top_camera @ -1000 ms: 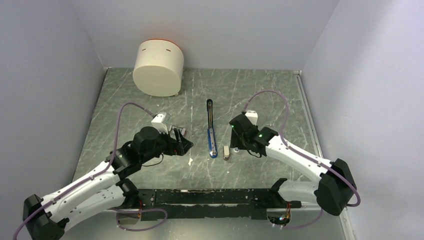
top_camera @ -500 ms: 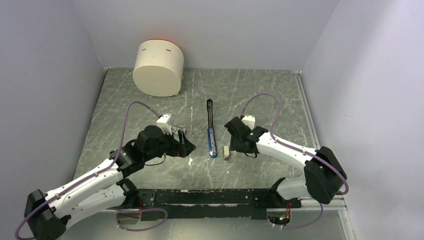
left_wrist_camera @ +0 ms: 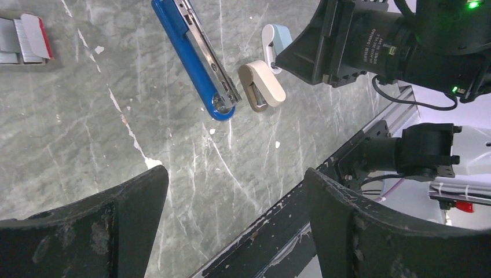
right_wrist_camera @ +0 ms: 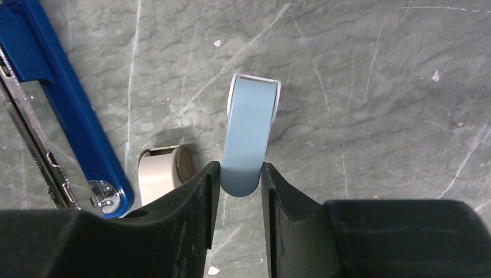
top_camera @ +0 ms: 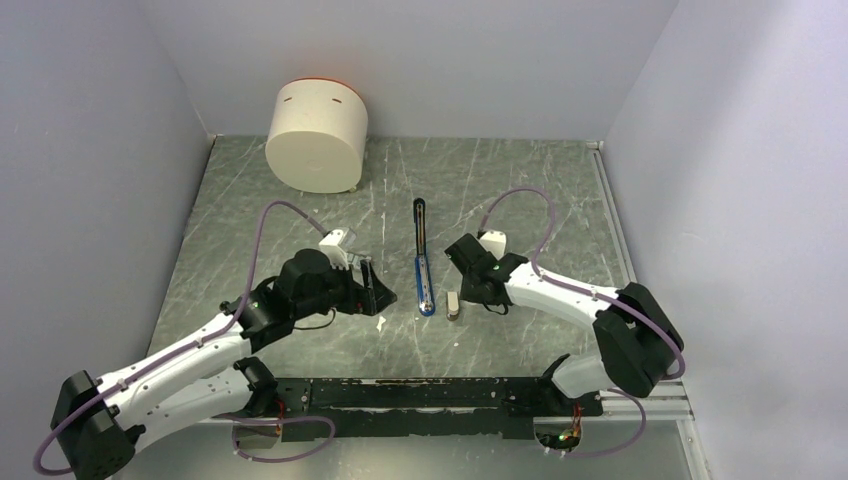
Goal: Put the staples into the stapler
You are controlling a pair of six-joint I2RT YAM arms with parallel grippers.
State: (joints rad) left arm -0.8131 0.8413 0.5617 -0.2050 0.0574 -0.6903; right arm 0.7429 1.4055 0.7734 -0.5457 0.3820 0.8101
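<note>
- Top view: we see the stapler (top_camera: 425, 280) lying opened out flat.
- Left wrist: our left gripper (left_wrist_camera: 234, 179) hovers wide open and empty. The staples (left_wrist_camera: 29, 37) sit in their red box, well apart from the stapler.
- Right wrist: our right gripper (right_wrist_camera: 240, 174) pinches a pale-blue piece (right_wrist_camera: 250, 121) beside the stapler, not the staples. We judge that loading has not begun.

Pale lilac walls (top_camera: 90, 150), scratched grey-green marbled tabletop (top_camera: 520, 170), even light
</note>
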